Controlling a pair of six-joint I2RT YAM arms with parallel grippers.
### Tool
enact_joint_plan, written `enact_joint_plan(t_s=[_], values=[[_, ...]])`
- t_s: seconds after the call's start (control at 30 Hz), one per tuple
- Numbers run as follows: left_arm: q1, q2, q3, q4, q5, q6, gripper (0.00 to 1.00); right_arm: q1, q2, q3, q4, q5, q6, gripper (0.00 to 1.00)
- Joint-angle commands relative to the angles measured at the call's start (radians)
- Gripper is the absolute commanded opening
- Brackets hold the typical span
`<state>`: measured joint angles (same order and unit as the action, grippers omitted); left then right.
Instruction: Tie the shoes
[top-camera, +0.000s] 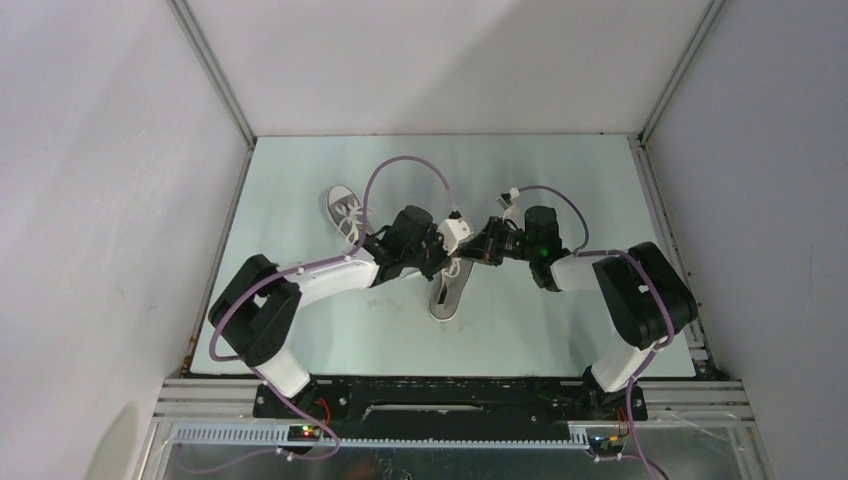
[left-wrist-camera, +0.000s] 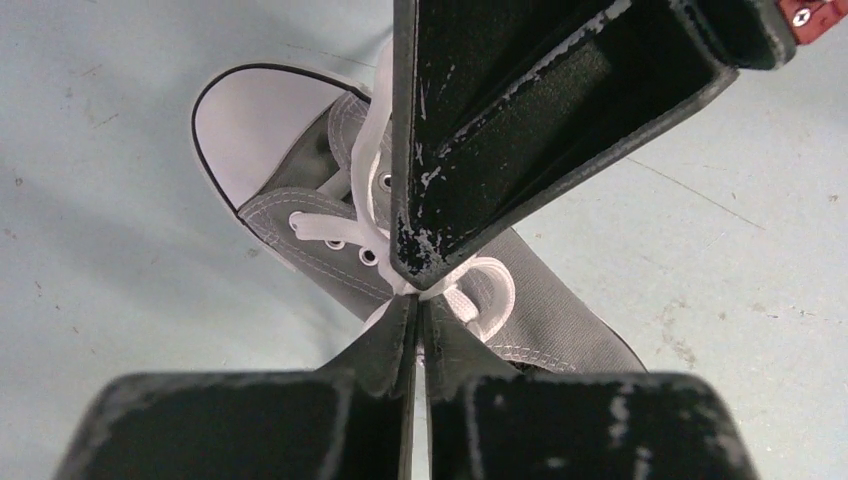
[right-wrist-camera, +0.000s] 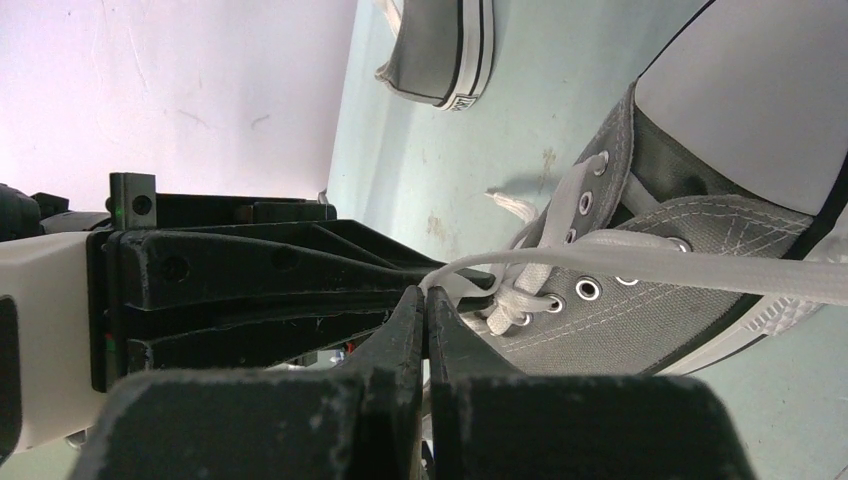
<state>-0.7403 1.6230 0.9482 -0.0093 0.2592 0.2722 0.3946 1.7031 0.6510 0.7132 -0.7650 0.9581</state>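
Note:
One grey shoe with a white toe cap lies mid-table under both grippers, toe pointing toward the back. My left gripper is shut on a white lace just above the eyelets, beside a small lace loop. My right gripper is shut on a lace too, and that strand curves loosely across the shoe. The two gripper tips nearly touch over the tongue; the right fingers come down from the top of the left wrist view. The second shoe lies apart at the back left.
The second shoe sits near the left wall. White walls with metal rails enclose the pale green table on three sides. Purple cables arc over both wrists.

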Motion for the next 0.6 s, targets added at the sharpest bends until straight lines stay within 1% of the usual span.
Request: enact_joint_plan(t_s=[0.0,0.1,0.23,0.33,0.43,0.57], values=[[0.013,-0.002,0.012,0.083,0.043,0.006,0.03,-0.005,-0.026,-0.001,0.026,-0.016,-0.005,0.0],[0.013,-0.005,0.001,0.118,0.052,-0.006,0.01,-0.005,-0.02,-0.001,0.028,-0.016,-0.005,0.01],[0.02,-0.022,-0.027,0.173,0.071,-0.018,0.0,-0.005,-0.02,-0.001,0.018,-0.013,-0.008,0.07],[0.028,-0.025,-0.04,0.193,0.092,-0.027,0.0,-0.005,-0.019,-0.001,0.012,-0.01,-0.012,0.11],[0.031,-0.022,-0.04,0.194,0.096,-0.031,0.0,-0.005,-0.018,-0.002,0.007,-0.007,-0.013,0.18],[0.03,-0.025,-0.041,0.199,0.101,-0.036,0.0,-0.001,-0.01,-0.001,0.013,-0.01,-0.008,0.23]])
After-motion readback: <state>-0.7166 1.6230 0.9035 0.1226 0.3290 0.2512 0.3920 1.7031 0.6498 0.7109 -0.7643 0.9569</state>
